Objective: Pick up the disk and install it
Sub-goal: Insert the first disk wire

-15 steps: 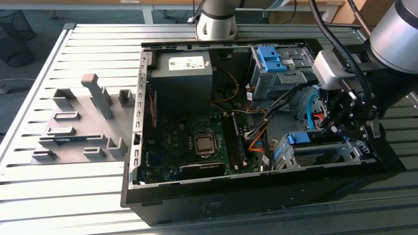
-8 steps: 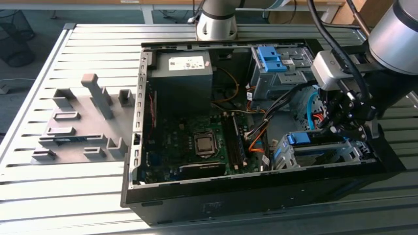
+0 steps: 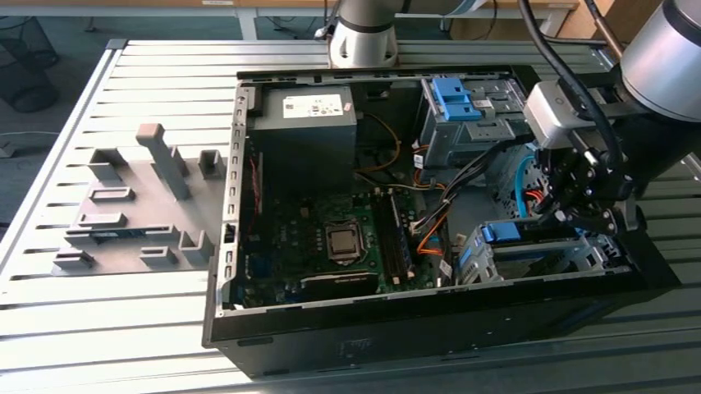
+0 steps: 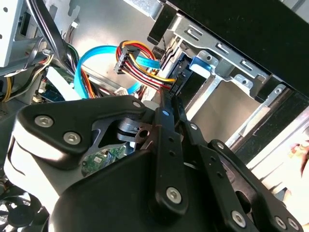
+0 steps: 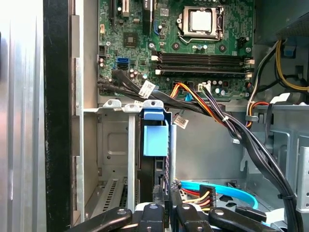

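Install step in hand: pincer (image 3: 579,215) closed on the disk (image 5: 155,140), edge-on in the drive cage (image 3: 570,254) at the open case's front corner; judged next need: seating it fully.

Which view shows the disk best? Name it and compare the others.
The first wrist view: the disk stands edge-on in the metal drive cage, blue bracket facing the camera. The exterior view shows just its blue top. The second wrist view catches a blue corner past the end effector.
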`<state>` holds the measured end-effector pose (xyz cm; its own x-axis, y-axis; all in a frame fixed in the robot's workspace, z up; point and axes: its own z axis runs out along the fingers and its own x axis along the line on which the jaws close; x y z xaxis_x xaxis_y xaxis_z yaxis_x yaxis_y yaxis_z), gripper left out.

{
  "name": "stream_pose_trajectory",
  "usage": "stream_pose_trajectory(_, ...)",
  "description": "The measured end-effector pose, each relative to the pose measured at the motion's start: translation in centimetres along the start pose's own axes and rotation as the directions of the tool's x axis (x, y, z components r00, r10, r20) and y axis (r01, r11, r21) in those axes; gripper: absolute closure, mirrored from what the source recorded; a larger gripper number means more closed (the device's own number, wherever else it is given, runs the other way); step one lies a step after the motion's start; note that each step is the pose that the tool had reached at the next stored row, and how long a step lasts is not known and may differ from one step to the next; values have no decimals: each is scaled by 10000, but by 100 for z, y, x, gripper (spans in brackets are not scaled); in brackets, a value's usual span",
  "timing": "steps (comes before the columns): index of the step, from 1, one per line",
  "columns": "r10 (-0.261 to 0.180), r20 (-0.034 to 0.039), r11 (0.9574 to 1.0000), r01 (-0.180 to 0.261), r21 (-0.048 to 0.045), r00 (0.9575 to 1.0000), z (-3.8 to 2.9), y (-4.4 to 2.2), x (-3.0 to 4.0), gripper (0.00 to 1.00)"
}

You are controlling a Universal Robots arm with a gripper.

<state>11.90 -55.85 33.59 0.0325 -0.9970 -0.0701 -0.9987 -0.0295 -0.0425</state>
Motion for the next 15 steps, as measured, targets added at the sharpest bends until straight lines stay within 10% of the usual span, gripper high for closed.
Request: stream_pose_trajectory(15,6,-5,10000,-6,1,10000,34,2,13,84)
